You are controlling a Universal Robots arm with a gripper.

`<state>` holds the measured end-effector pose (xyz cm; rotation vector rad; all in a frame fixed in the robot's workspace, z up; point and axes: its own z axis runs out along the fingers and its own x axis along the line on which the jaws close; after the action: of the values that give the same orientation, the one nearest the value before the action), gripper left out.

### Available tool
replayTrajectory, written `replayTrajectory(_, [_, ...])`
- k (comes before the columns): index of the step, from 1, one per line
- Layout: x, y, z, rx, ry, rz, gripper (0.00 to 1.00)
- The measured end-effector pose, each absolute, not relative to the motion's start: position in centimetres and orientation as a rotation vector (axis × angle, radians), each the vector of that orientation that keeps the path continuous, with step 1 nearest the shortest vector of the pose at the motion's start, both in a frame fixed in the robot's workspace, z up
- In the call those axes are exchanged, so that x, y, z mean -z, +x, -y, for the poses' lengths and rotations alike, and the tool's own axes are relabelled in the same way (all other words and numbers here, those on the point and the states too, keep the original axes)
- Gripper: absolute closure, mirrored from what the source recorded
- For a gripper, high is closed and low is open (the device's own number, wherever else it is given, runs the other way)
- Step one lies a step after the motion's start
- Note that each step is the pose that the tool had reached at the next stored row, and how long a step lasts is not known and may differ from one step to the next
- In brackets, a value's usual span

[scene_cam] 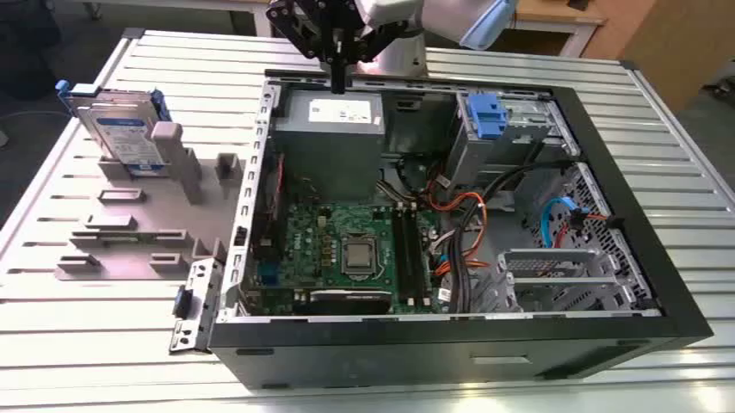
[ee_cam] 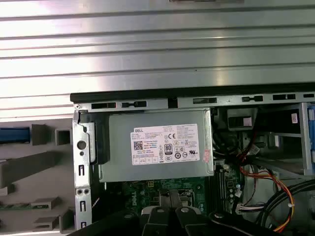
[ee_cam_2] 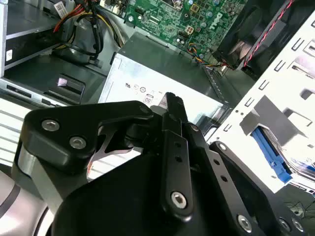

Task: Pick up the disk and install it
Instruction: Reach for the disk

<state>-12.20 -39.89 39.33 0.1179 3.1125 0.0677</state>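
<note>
Where the exterior view takes in the slatted table [scene_cam: 69,344], the disk [scene_cam: 119,129] stands on end in a grey holder [scene_cam: 132,245] at the exterior view's left, outside the open computer case [scene_cam: 460,331]. Its long axis is near upright and leans a little. The blue carrier frame is at the upper end and the labelled face is toward the camera. The gripper [scene_cam: 339,83] hangs above the case's far wall, over the power supply [scene_cam: 333,116], well apart from the disk. Its fingers are drawn together to 1 narrow tip with nothing between them.

Second wrist view: black finger linkages close up, power supply beneath, motherboard [ee_cam_2: 197,19] beyond.

First wrist view: power supply lies sticker-side up between case wall and motherboard, with the grey holder just outside the case.
</note>
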Motion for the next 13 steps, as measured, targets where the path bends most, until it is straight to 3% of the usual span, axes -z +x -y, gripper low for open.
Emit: replayTrajectory(13, [-39.33, -12.36, 39.89, -0.068, 0.118, -3.112, 0.89])
